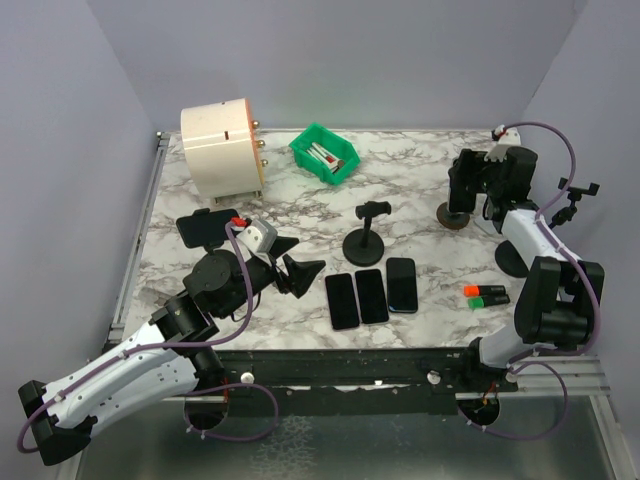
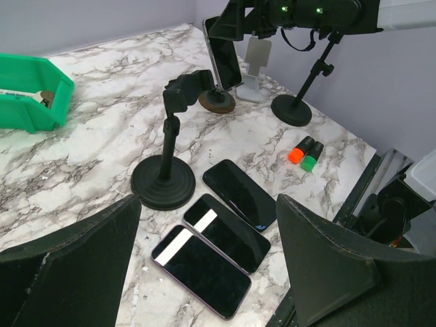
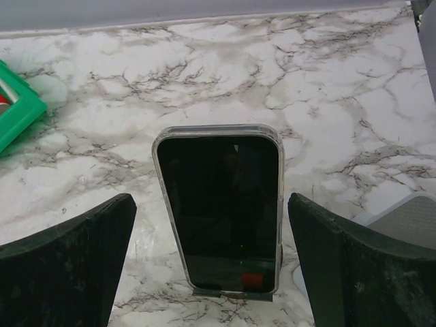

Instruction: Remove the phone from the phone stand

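Observation:
A black phone in a clear case (image 3: 221, 204) leans upright on a small stand with a round brown base (image 2: 216, 102) at the right back of the table. It also shows in the left wrist view (image 2: 223, 58). My right gripper (image 3: 211, 201) is open and faces the phone's screen, one finger on each side and apart from it. In the top view the right gripper (image 1: 467, 183) hovers over the brown base (image 1: 455, 216). My left gripper (image 2: 208, 204) is open and empty, high above the table.
Three phones (image 1: 372, 293) lie flat beside an empty black stand (image 1: 365, 240). Another phone (image 1: 208, 228) sits on a holder at the left. A white cylinder (image 1: 222, 150), a green bin (image 1: 324, 153), two markers (image 1: 485, 295) and a black stand (image 1: 512, 260) are around.

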You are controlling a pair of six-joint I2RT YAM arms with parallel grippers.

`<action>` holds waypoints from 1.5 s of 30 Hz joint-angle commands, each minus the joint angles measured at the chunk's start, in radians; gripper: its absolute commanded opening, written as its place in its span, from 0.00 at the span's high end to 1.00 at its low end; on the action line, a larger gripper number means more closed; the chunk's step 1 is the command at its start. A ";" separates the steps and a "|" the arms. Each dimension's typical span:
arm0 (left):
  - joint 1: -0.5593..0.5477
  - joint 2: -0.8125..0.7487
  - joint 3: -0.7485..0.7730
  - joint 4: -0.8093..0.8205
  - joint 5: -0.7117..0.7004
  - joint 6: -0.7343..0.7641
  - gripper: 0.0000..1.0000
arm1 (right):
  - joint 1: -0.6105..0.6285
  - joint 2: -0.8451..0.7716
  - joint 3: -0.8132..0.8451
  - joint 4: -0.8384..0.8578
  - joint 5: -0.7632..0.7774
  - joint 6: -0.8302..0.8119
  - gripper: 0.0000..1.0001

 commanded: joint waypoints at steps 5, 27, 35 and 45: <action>0.005 -0.005 0.002 -0.004 0.001 0.013 0.19 | -0.006 -0.001 -0.014 -0.010 0.037 -0.015 0.01; 0.004 -0.001 0.003 -0.004 -0.004 0.014 0.19 | -0.005 0.067 0.016 -0.041 0.042 -0.041 0.01; 0.005 -0.003 0.004 -0.004 -0.009 0.016 0.18 | -0.006 0.089 0.030 -0.050 0.036 -0.042 0.06; 0.004 -0.003 0.004 -0.004 -0.007 0.014 0.18 | -0.006 0.060 0.032 -0.039 0.019 -0.042 0.24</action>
